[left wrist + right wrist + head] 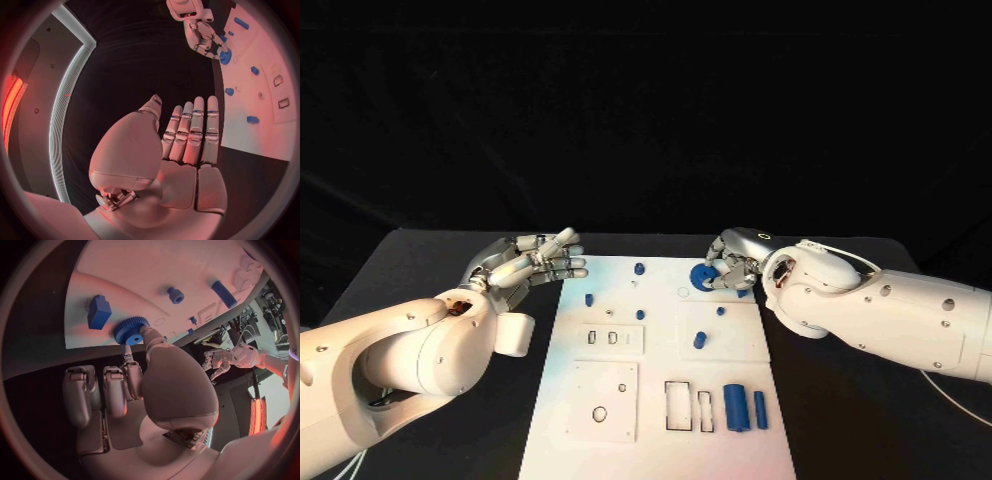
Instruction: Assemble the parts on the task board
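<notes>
Black worktop (862, 400) under dark backdrop carries the white task board (625, 440); right hand (733, 268) pinches a toothed blue gear (705, 279) at its far edge, left hand (531, 262) spread, empty.

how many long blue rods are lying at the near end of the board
2: a thick rod and a thinner rod, side by side near the task board's near right corner. Nothing covers that spot.
</notes>
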`<control>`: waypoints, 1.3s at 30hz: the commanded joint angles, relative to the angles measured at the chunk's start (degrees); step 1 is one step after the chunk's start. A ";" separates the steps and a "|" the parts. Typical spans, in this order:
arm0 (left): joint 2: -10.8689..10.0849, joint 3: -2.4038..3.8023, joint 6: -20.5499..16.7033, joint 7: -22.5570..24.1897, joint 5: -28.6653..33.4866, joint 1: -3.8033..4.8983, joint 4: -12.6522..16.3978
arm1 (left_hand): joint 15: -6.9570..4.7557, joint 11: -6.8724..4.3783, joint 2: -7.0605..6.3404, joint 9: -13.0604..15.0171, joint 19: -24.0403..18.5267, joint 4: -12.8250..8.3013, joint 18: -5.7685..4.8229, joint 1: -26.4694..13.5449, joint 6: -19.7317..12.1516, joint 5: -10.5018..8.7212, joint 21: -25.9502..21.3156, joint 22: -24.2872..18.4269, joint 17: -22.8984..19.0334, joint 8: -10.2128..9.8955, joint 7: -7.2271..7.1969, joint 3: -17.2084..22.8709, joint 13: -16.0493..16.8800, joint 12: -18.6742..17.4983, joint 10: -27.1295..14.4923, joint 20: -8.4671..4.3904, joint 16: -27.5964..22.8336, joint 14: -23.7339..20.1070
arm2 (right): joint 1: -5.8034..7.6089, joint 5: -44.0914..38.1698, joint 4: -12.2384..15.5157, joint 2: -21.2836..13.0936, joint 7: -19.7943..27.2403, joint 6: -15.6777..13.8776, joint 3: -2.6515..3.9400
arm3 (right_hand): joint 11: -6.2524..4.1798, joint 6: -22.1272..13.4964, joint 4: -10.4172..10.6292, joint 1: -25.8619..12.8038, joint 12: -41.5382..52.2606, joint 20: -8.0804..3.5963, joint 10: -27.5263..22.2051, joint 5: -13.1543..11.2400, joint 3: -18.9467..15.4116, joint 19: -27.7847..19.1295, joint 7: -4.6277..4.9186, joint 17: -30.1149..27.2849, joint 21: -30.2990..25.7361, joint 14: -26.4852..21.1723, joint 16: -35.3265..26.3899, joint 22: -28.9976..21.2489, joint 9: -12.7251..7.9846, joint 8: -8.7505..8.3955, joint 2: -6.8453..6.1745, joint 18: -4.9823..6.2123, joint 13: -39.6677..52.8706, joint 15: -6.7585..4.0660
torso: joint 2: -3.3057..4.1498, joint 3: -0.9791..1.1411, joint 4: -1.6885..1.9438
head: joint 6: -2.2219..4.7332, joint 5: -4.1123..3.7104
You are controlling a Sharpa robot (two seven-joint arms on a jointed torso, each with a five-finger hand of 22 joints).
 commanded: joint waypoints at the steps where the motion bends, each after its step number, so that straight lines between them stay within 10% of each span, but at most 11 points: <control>1: 0.15 0.04 1.17 0.12 0.05 0.07 0.02 | 0.24 0.11 0.38 -0.05 -0.40 0.02 0.50 0.02 0.26 -0.04 0.38 0.05 0.05 -0.18 0.23 -0.44 -0.02 -0.17 0.13 0.03 -0.29 -0.03 | -0.20 -5.54 0.42 0.05 -1.78 -2.86 -0.11 | -0.15 0.93 0.29 0.10 0.62 -0.52 0.53 0.20 0.12 4.08 -0.49 13.78 0.44 5.67 0.30 12.72 0.24 0.41 -0.51 -0.54 4.32 -0.44 | -0.03 -0.02 0.05 | 0.14 -0.06; 17: 0.33 0.04 1.18 0.08 0.05 0.07 -0.33 | 0.23 0.11 0.40 -0.05 -0.43 0.03 0.50 0.01 0.26 -0.04 0.39 0.05 0.05 -0.20 0.23 -0.45 -0.02 -0.19 0.13 0.04 -0.31 -0.03 | 0.33 -12.58 6.72 2.41 -2.99 -7.12 -0.02 | -0.25 1.08 0.68 0.54 1.32 -0.76 1.02 -1.75 1.76 4.48 -0.54 13.99 0.80 5.71 0.39 13.24 0.26 -0.16 -1.06 -0.68 5.14 -0.60 | -0.03 -0.06 0.10 | 0.40 0.31; 39: 0.90 0.04 1.25 -0.10 0.05 0.07 -0.50 | 0.24 0.13 0.46 -0.06 -0.50 0.04 0.50 0.02 0.23 -0.04 0.42 0.07 0.07 -0.26 0.24 -0.46 -0.03 -0.27 0.08 0.06 -0.35 -0.05 | -0.54 -12.37 -1.08 13.21 -2.22 -4.98 -0.39 | -0.15 0.94 1.02 0.37 1.20 -0.74 0.90 -2.09 2.27 4.27 -0.43 13.89 0.59 5.69 0.35 12.98 0.20 -0.51 -0.99 -0.60 5.06 -0.54 | 0.15 -0.07 0.24 | -0.08 0.61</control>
